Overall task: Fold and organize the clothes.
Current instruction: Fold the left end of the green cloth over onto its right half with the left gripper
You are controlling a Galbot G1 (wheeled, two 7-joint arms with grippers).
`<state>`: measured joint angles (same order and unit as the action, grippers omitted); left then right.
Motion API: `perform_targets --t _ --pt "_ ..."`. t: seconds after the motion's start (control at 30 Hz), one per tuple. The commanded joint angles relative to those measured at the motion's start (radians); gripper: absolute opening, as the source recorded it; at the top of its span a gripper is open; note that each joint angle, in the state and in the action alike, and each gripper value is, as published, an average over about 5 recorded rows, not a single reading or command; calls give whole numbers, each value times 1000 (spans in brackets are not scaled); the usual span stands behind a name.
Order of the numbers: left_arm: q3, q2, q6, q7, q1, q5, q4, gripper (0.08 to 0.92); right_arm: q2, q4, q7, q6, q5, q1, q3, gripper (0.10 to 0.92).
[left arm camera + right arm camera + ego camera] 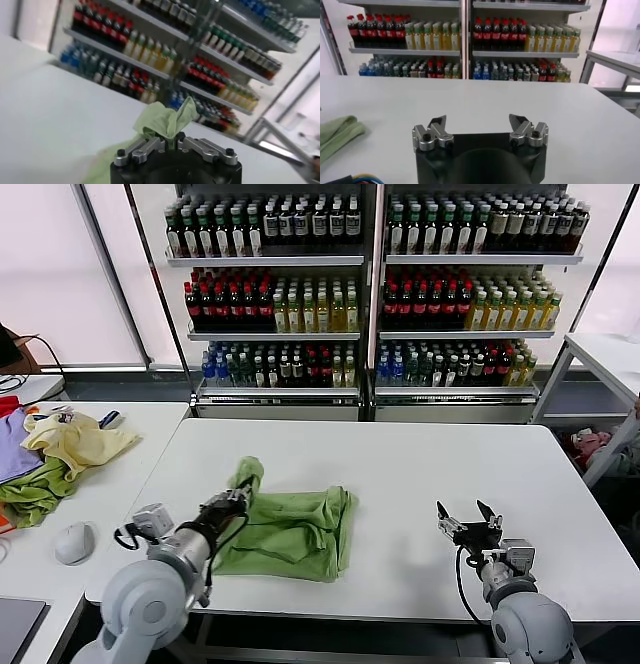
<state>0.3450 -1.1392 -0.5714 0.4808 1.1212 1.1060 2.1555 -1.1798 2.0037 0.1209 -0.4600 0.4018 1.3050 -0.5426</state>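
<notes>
Shelving (370,304) stocked with bottles (300,304) behind white table (420,474); left gripper (232,502) clenched on green shirt (290,534); right gripper (470,522) released, idle over table.

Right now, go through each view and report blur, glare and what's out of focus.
Head view: sharp overall, windows blown out white, table bright.
Left wrist view: tilted, shelves soft, the shirt pinched in the left gripper fairly clear.
Right wrist view: crisp, the open right gripper casts little shadow.

Bright, even light; windows (40,274) glare white. Left wrist view blurs shelves (165,55); faint shadows on the worktop (400,474).
</notes>
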Motion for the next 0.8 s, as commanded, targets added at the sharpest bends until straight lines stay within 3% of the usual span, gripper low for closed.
perform_targets --t 0.03,0.33,0.53,0.8 --pt "-227 -137 2 25 -128 46 -124 156 -1 -1 0 1 -2 1 -1 823" --pt "-305 -156 20 -35 -163 -63 -180 185 -5 -10 -1 2 -5 -8 5 823" --pt "-291 -160 47 -96 -143 -136 -157 345 -7 -14 -2 7 -12 -8 8 823" --pt "-212 -98 77 -130 -26 -236 -66 578 -5 -19 -2 11 -13 -14 11 823"
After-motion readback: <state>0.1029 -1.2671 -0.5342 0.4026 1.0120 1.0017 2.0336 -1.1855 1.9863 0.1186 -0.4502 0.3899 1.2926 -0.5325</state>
